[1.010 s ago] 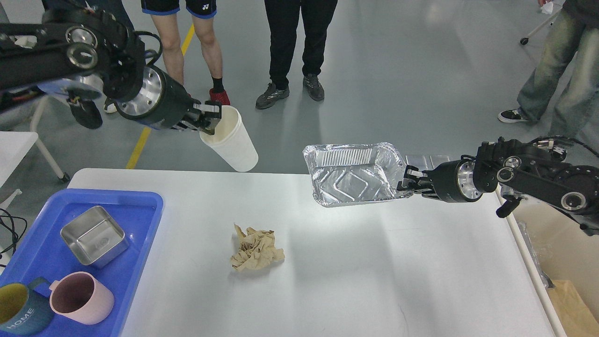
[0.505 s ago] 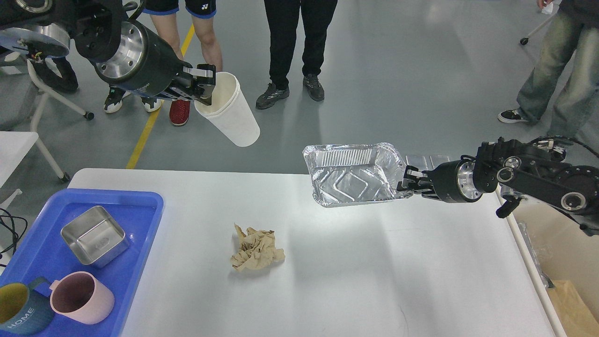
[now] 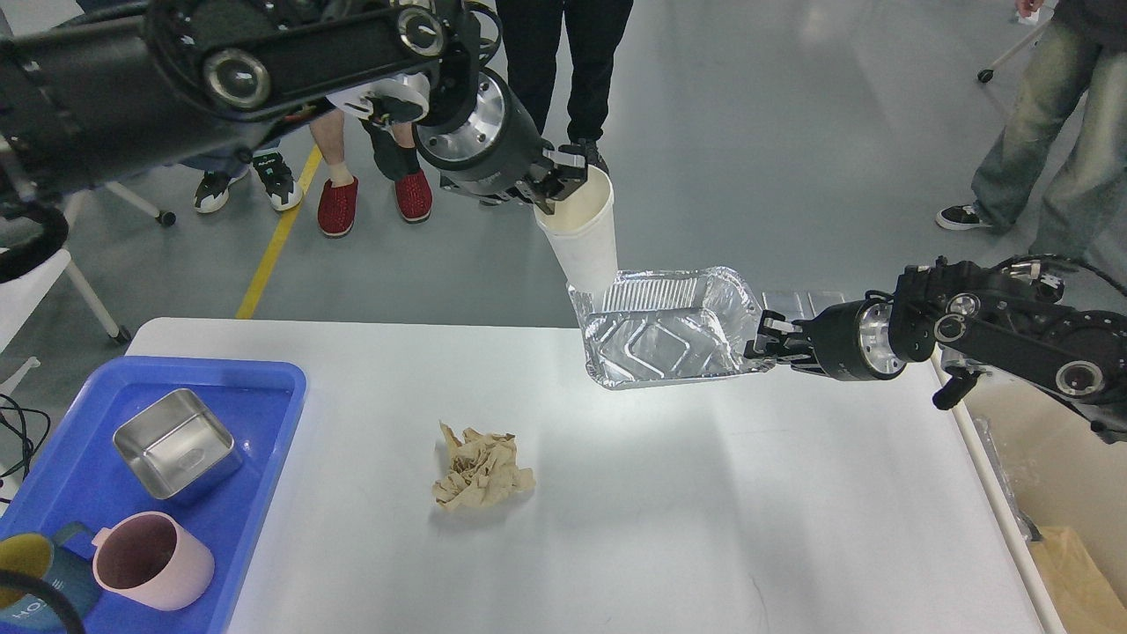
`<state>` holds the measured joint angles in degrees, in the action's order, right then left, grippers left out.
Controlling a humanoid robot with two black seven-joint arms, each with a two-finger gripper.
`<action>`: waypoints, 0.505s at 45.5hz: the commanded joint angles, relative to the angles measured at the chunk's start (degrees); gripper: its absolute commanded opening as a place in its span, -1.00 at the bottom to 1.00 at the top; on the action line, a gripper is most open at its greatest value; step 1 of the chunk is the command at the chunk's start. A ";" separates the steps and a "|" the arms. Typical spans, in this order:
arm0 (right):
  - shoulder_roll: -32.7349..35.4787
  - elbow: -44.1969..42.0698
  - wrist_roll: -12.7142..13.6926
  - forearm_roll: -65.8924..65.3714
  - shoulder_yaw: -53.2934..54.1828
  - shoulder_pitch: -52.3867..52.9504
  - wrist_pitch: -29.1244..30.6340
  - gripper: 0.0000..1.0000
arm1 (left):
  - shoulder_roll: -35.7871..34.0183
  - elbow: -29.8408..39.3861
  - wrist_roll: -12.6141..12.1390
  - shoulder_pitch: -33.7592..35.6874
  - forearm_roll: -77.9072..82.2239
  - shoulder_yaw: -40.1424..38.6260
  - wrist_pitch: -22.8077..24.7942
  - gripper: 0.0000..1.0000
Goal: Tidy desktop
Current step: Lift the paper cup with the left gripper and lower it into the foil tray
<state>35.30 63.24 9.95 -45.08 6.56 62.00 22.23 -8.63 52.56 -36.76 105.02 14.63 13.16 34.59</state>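
Blue tray [image 3: 264, 387] far left: one steel tin [image 3: 176, 445], two mugs [image 3: 150, 563]. One paper wad [image 3: 480, 467] on desktop [image 3: 704, 511], which fills the lower view. Left gripper [image 3: 556, 176] pinches one paper cup [image 3: 581, 238] by its rim; right gripper [image 3: 768, 339] clamps one foil tray [image 3: 665, 326]. Risk: the thin rim pinch slips, or cup knocks the foil.

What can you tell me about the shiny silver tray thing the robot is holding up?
The foil tray is a shallow rectangular container of thin, crinkly silver foil with rounded corners, a rolled rim and pressed ridges on its bottom and far wall. It looks empty. The right gripper pinches its right edge and holds it in the air above the far side of the desktop, tilted so its open inside faces the camera. The bottom of the white paper cup, held by the left gripper, meets its far left corner.
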 commanded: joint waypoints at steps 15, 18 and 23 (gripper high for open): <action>-0.50 0.04 -0.11 -0.01 0.12 -0.04 0.00 -1.00 | 17.68 -20.03 0.63 -8.86 0.93 -2.70 -0.23 -0.90; -0.41 0.04 -0.11 -0.01 0.12 -0.04 0.00 -1.00 | 18.91 -21.18 0.72 -9.66 1.01 -2.70 -0.66 -0.90; -0.24 0.13 -0.11 -0.01 0.12 -0.04 0.00 -1.00 | 19.70 -21.97 0.72 -10.98 1.19 -2.44 -1.28 -0.88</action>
<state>34.88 63.30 9.84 -45.08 6.69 61.96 22.23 10.11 31.64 -36.06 95.40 15.66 10.45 33.90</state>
